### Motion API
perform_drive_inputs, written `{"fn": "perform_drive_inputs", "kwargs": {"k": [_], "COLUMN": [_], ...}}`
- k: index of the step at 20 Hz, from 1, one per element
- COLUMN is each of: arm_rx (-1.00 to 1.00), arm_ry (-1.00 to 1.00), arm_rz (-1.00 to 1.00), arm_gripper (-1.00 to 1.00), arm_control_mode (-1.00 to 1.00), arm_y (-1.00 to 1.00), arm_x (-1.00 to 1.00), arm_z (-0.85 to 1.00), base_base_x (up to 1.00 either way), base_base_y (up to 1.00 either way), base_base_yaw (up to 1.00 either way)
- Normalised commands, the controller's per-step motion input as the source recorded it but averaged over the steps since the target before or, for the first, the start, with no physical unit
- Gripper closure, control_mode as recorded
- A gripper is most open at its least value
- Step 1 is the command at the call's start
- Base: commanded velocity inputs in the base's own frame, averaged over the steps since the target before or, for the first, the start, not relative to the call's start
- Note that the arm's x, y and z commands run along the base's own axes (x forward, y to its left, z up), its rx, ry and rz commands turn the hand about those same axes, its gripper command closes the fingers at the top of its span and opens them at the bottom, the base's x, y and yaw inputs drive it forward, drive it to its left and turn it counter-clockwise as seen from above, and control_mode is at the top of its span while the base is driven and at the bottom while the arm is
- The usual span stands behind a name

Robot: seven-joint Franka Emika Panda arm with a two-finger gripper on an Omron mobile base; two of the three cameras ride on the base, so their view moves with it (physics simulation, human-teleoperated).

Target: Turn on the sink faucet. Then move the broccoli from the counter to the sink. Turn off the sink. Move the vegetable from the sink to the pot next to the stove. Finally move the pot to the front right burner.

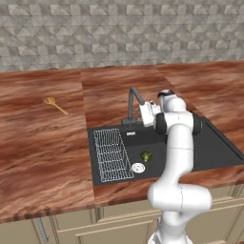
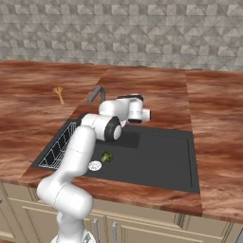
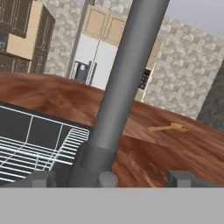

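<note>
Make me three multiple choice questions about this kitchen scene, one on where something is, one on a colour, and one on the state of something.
1. Where does the broccoli lie?
A. on the counter by the wooden spoon
B. in the sink beside the drain
C. on the wire rack

2. What colour is the sink basin?
A. matte black
B. white
C. silver

3. How do the gripper fingertips stand?
A. shut on the broccoli
B. apart, with the sink faucet upright close ahead
C. shut on the wooden spoon

Answers:
1 B, both base views show the green floret on the basin floor next to the round drain.
2 A, the basin is black in both base views.
3 B, the hand view shows the tips spread at the bottom edge, and the wooden spoon lies off on the counter.
</note>
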Motion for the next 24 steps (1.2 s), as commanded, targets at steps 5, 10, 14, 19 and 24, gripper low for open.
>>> {"fn": "perform_drive_inputs", "kwargs": {"k": [5, 10, 14, 19, 24], "arm_rx": [0.00, 0.00, 0.00, 0.01, 0.02], "arm_ry": [0.00, 0.00, 0.00, 0.00, -0.02], "arm_rz": [0.00, 0.00, 0.00, 0.00, 0.00], "arm_gripper": [-1.00, -1.00, -1.00, -1.00, -1.00], "arm_control_mode": [-1.00, -1.00, -1.00, -1.00, -1.00], "arm_y": [-0.38, -0.44, -0.46, -0.47, -0.49], "arm_x": [0.45, 0.35, 0.06, -0.03, -0.03], "arm_z": [0.00, -0.01, -0.06, -0.09, -0.07], "base_base_x": [0.00, 0.00, 0.00, 0.00, 0.00], "base_base_y": [0.00, 0.00, 0.00, 0.00, 0.00], "base_base_yaw": [0.00, 0.00, 0.00, 0.00, 0.00]}}
